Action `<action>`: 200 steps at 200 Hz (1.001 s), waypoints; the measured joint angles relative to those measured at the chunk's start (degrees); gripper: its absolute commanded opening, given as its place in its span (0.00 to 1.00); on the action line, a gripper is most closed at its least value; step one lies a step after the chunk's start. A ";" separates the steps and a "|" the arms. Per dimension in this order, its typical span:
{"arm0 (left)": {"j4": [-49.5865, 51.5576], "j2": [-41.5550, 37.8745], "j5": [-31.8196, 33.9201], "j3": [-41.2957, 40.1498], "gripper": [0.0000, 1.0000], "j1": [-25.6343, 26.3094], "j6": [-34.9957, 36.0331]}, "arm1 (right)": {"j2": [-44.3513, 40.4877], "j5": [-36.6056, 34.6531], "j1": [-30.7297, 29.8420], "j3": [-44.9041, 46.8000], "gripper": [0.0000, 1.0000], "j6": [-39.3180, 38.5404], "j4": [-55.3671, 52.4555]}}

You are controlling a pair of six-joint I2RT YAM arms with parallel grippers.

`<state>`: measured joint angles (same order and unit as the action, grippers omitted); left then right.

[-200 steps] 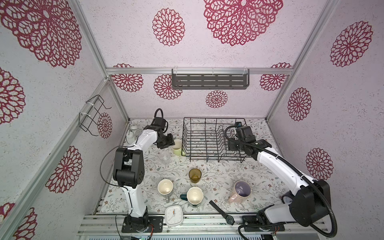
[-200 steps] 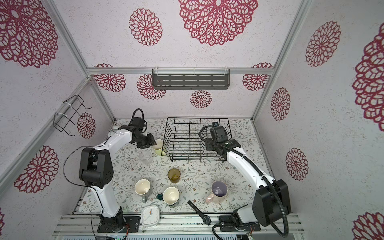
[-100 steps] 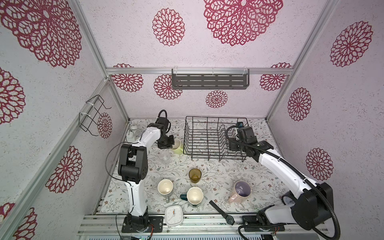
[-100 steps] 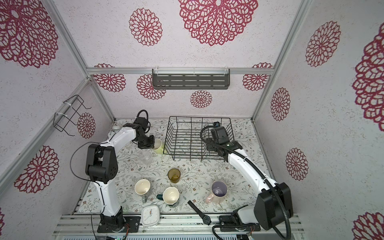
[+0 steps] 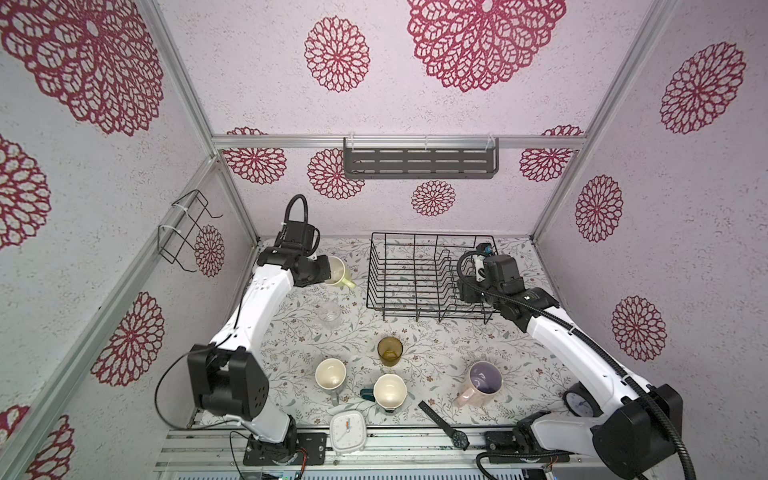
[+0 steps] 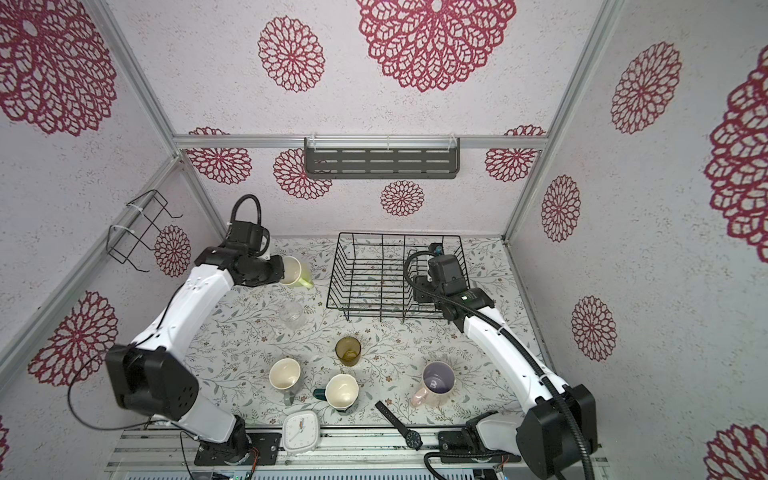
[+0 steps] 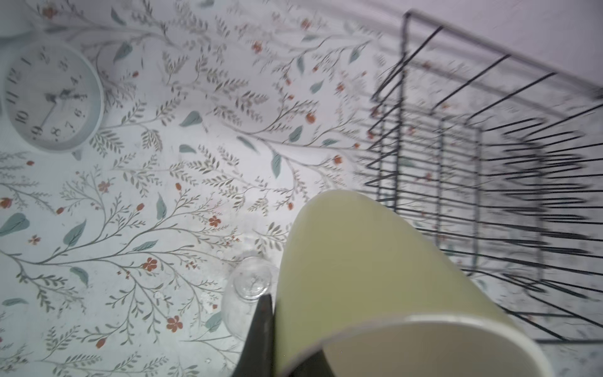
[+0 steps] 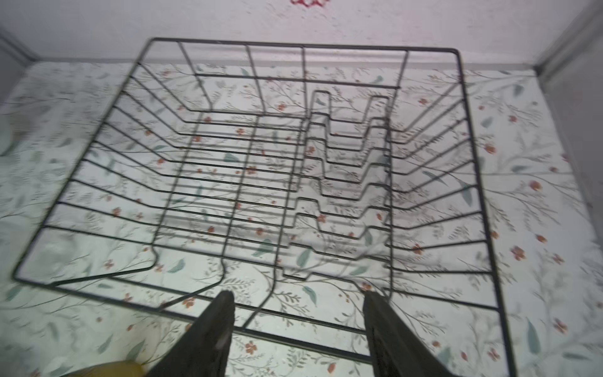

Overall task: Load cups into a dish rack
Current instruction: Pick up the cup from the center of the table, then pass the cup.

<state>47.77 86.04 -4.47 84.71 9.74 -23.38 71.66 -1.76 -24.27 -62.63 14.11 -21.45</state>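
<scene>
Since a second ago the left gripper (image 5: 327, 270) has clamped the lime-green mug (image 5: 340, 269) and tilted it up.
One finger sits inside the pale rim, one outside (a pinch on the wall). The mug hangs just beside the dish rack (image 5: 432, 234), whose raised side stands between. The right gripper (image 8: 298, 295) hovers over the rack's near edge, jaws apart, holding nothing. The clear glass (image 5: 329, 314), amber tumbler (image 5: 390, 351) and three mugs stand on the table (image 5: 457, 345).

The left arm (image 5: 259, 305) and right arm (image 5: 573, 357) share glossy white link shells and blocky black joint housings; a ribbed black hose (image 5: 598, 351) trails along the right one, thin black cable (image 5: 158, 395) loops beside the left, jaws matt black
</scene>
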 measured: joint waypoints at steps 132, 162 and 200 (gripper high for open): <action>-44.57 -21.33 -18.16 -23.04 0.00 12.63 0.57 | -2.08 47.15 -9.05 9.90 0.87 29.03 44.24; -49.70 -20.37 -19.98 -23.56 0.00 12.90 -1.44 | 1.44 50.12 -11.67 11.93 0.80 36.94 55.60; -53.46 -18.45 -22.05 -23.80 0.00 13.07 -3.02 | 5.66 50.10 -11.74 12.98 0.64 47.36 69.46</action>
<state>-5.69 67.59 -26.52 60.90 22.81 -26.39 77.32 48.34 -36.01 -49.65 61.47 48.01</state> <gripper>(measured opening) 0.088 0.674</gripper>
